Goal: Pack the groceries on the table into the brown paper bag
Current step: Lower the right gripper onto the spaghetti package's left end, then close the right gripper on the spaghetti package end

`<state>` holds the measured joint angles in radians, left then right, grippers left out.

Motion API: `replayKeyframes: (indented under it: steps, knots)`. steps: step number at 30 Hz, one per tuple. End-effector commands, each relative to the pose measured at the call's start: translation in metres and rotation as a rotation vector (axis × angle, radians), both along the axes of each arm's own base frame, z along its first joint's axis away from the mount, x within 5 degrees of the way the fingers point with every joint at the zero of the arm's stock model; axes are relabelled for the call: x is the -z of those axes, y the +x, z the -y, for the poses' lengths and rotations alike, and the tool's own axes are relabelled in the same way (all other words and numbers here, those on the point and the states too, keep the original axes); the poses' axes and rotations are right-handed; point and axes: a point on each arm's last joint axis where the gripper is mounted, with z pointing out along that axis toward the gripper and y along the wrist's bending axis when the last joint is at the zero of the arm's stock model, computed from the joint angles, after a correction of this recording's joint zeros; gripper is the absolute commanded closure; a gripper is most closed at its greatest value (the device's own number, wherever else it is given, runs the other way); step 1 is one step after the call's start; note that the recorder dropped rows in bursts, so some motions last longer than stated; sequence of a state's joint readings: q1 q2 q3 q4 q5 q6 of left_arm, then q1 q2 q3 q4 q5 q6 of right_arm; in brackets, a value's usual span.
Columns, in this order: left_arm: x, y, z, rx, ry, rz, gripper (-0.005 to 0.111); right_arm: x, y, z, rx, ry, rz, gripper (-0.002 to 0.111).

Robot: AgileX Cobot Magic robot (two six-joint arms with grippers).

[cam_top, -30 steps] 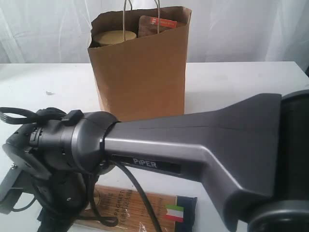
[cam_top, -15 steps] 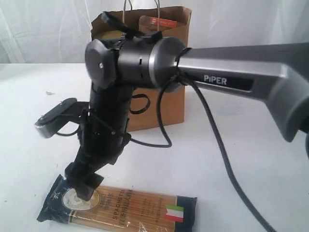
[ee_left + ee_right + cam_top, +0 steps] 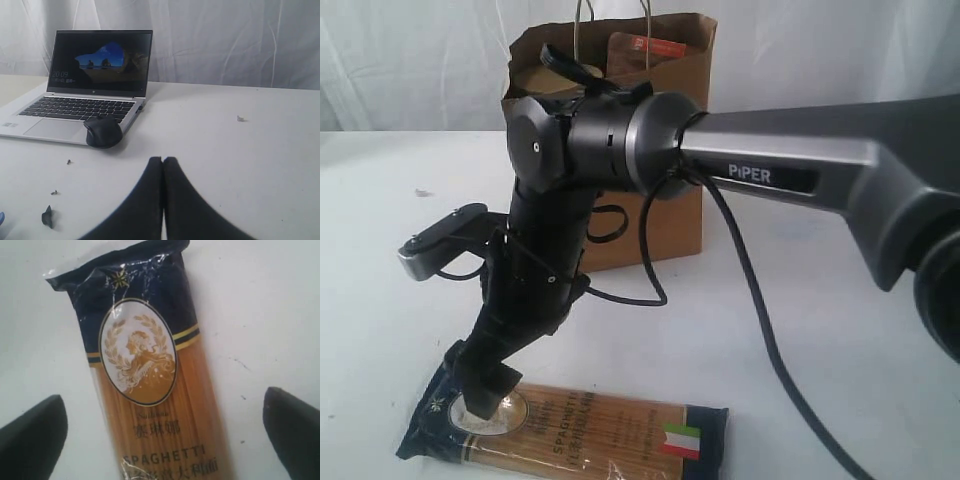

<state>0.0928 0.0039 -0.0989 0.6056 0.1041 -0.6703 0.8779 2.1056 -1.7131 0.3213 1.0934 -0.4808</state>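
The spaghetti packet point(image 3: 590, 435) lies flat on the white table point(image 3: 380, 200) at the front, its dark blue end to the left. My right gripper point(image 3: 482, 400) reaches down over that blue end. In the right wrist view its fingers stand wide apart on either side of the packet point(image 3: 145, 365), so the right gripper point(image 3: 165, 440) is open and grips nothing. The brown paper bag point(image 3: 680, 70) stands upright behind the arm, holding the orange-labelled pouch point(image 3: 655, 48) and a jar with an olive-yellow lid point(image 3: 528, 80). My left gripper point(image 3: 163, 160) is shut and empty above bare table.
The right arm's wrist and cables cover much of the bag's front. In the left wrist view an open laptop point(image 3: 95, 75) and a black mouse point(image 3: 103, 132) sit on the table, with small dark specks point(image 3: 47, 216) nearby. White curtains hang behind.
The right arm swung away from the camera and up, and its gripper is now over the packet's blue end. Its jaws have opened wider. The left gripper stayed shut.
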Motion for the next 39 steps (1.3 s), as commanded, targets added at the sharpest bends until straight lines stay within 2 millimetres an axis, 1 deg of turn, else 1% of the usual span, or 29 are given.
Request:
replayKeyframes:
  steps: [1,6,13,15,17,19,21,24,26,28,31,33,37,39]
  knots:
    - [0.001,0.0,0.0,0.009,0.008,0.004,0.107,-0.001,0.0,0.001,-0.014,-0.003,0.005,0.003]
    - [0.001,0.0,0.0,0.009,0.008,0.004,0.107,0.0,-0.001,0.0,0.001,0.009,-0.023,0.003]
    - [0.001,0.0,0.0,0.009,0.008,0.004,0.107,0.011,-0.001,-0.015,0.065,0.126,-0.084,0.003]
    - [0.001,0.0,0.0,0.009,0.008,0.004,0.107,0.016,-0.004,-0.015,0.04,0.107,-0.125,0.003]
    - [0.001,0.0,0.0,0.009,0.008,0.004,0.107,0.025,-0.01,-0.011,-0.024,0.047,-0.197,0.003]
    - [0.001,0.0,0.0,0.009,0.008,0.004,0.107,0.032,-0.015,-0.007,-0.048,-0.019,-0.256,0.003]
    - [0.001,0.0,0.0,0.009,0.008,0.004,0.107,0.036,-0.015,-0.007,-0.079,-0.059,-0.218,0.004]
    - [0.001,0.0,0.0,0.009,0.008,0.004,0.107,0.04,-0.017,-0.004,-0.162,-0.172,-0.089,0.004]
    - [0.001,0.0,0.0,0.009,0.008,0.004,0.107,0.042,-0.018,-0.01,-0.187,-0.192,0.013,0.004]
    - [0.001,0.0,0.0,0.009,0.008,0.004,0.107,0.042,-0.022,-0.019,-0.213,-0.172,0.08,0.004]
    - [0.001,0.0,0.0,0.009,0.008,0.004,0.107,0.043,-0.035,-0.038,-0.24,-0.097,0.152,0.004]
    - [0.001,0.0,0.0,0.009,0.008,0.004,0.107,0.044,-0.044,-0.047,-0.262,-0.075,0.181,0.004]
    - [0.001,0.0,0.0,0.009,0.008,0.004,0.107,0.046,-0.051,-0.053,-0.298,-0.081,0.24,0.004]
    - [0.001,0.0,0.0,0.009,0.008,0.004,0.107,0.046,-0.05,-0.053,-0.286,-0.088,0.25,0.004]
